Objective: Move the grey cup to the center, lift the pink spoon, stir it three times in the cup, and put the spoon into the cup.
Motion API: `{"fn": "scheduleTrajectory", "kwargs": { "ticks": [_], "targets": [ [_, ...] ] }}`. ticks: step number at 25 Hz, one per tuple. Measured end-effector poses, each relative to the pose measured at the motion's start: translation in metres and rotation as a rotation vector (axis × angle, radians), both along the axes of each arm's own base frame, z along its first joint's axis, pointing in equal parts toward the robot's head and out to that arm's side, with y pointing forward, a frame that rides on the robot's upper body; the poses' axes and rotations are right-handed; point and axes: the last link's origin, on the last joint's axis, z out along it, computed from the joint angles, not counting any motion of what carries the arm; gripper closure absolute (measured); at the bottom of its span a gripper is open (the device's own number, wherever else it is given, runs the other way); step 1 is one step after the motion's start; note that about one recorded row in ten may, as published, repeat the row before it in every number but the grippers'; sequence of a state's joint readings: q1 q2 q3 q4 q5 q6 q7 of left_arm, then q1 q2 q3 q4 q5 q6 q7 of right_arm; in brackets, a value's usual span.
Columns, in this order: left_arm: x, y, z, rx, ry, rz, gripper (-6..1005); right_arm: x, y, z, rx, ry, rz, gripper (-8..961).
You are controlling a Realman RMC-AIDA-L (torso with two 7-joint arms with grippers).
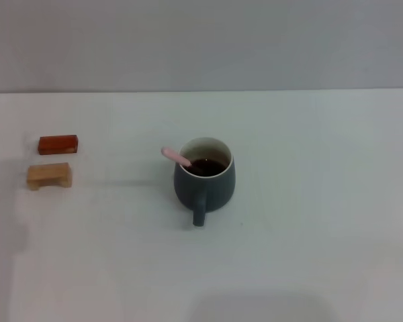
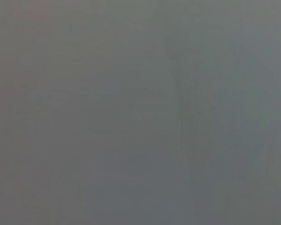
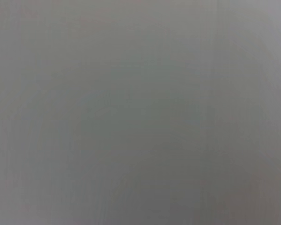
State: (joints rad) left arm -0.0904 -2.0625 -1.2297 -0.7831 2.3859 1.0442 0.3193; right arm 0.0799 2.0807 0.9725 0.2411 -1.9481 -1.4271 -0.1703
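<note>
Squat dark slate-grey ceramic cup [image 1: 204,182], table [image 1: 309,221] centre, handle facing near; slim pink-handled spoon [image 1: 176,157] inside, leaning left. Neither end effector visible; left partly open, right shut on nothing.

No part of the robot's body appears in any of the three views: neither arm, no hand, no cable or casing. The head view takes in no piece of the machine, and both wrist views show only a flat, featureless grey field in which nothing of the robot can be made out.
</note>
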Motion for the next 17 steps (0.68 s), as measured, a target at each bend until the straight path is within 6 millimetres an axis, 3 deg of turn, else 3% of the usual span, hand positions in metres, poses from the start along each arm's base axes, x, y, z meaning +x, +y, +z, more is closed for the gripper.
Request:
{"fn": "scheduleTrajectory", "kwargs": {
  "ticks": [3, 6, 8, 13, 17],
  "targets": [
    [-0.028, -0.003, -0.004, -0.025, -0.051, 0.054, 494, -0.001, 0.0, 0.001, 0.003, -0.002, 0.003, 954],
    [-0.043, -0.008, -0.007, -0.031, -0.072, 0.067, 358, -0.002, 0.0, 0.001, 0.009, -0.005, 0.01, 954],
    [-0.046, -0.01, -0.008, -0.035, -0.065, 0.071, 268, -0.002, 0.0, 0.001, 0.011, -0.007, 0.012, 954],
    [-0.049, -0.013, -0.009, -0.04, -0.061, 0.081, 170, -0.002, -0.001, 0.001, 0.012, -0.008, 0.009, 955],
    [-0.051, -0.015, -0.009, -0.041, -0.06, 0.085, 170, -0.002, 0.0, 0.002, 0.013, -0.009, 0.011, 955]
  ]
}}
